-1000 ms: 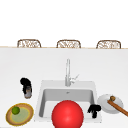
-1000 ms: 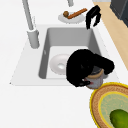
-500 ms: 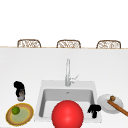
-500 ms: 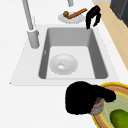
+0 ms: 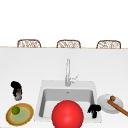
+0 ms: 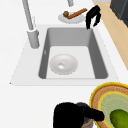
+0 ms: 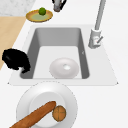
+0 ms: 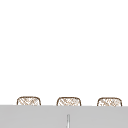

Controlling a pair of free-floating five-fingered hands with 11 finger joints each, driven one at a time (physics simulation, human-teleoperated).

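Nearest to the front, a big red ball [image 5: 67, 114] covers the near part of the sink [image 6: 100, 62]. To its left, on the white worktop [image 5: 30, 67], stands a woven plate with a yellow rim [image 5: 11, 118], and a green lime [image 5: 16, 110] lies on it. Just behind this plate is the left hand [image 5: 15, 86]; its fingers are curled around a small grey cup [image 5: 18, 94], which it holds just beside the plate's far edge. The left side view shows the same hand [image 6: 67, 116] low at the near edge, closed on the cup [image 6: 86, 120], with one finger reaching over the rim of the woven plate [image 6: 96, 93].

On the right, the right hand [image 5: 94, 109] hangs at the near right corner of the sink, with its fingers bent downward and holding nothing. In the right side view this hand [image 7: 15, 60] is over the sink's rim. Just to the right of it a white plate [image 5: 105, 106] rests on the worktop; it carries a long brown bread stick [image 5: 118, 107] and a small round brown nut [image 5: 112, 98].

Inside the sink lies a white bowl [image 6: 63, 64] on the bottom. Farther back, the grey tap [image 5: 67, 72] rises at the far edge of the sink. Behind the worktop three woven chair backs [image 5: 68, 44] stand in a row.
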